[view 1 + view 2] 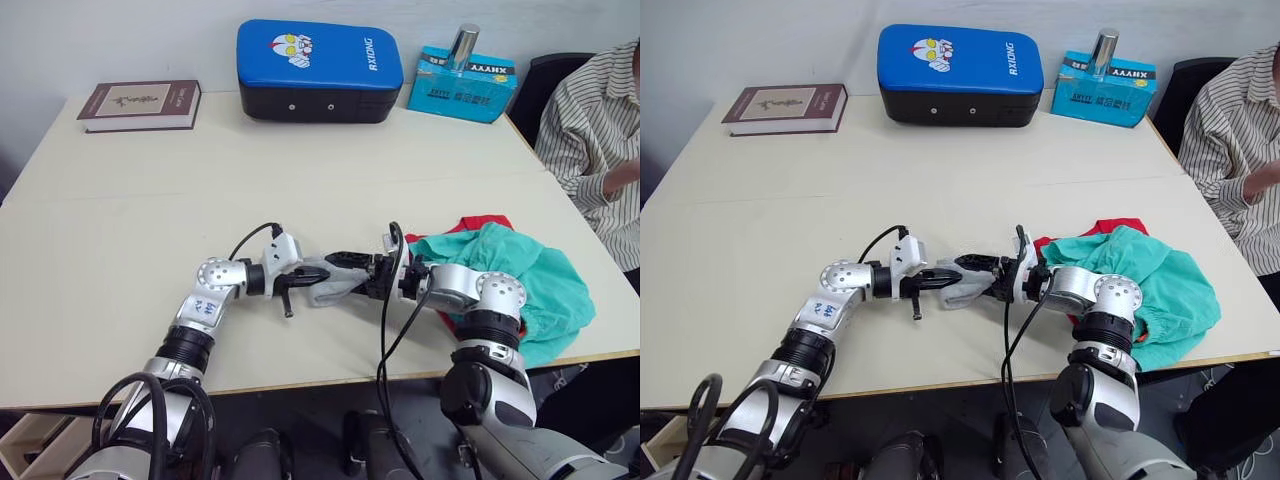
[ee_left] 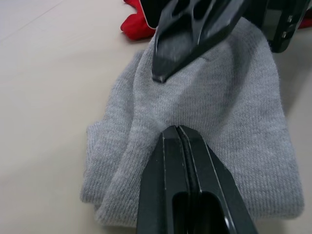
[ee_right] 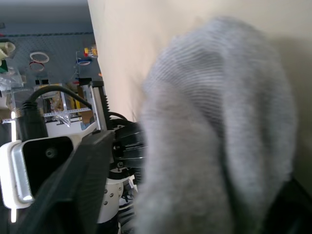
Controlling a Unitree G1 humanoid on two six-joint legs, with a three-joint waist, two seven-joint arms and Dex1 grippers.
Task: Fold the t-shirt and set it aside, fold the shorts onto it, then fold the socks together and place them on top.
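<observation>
The socks (image 1: 325, 283) between both grippers, left (image 1: 308, 280) clenched on one end, right (image 1: 352, 262) closing on the other, long axis running arm to arm.

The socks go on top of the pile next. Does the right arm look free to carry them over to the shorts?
Probably yes: the shorts lie right beside the right gripper, with nothing between. The left gripper is pinched shut on the socks, though, so it must release first.
</observation>
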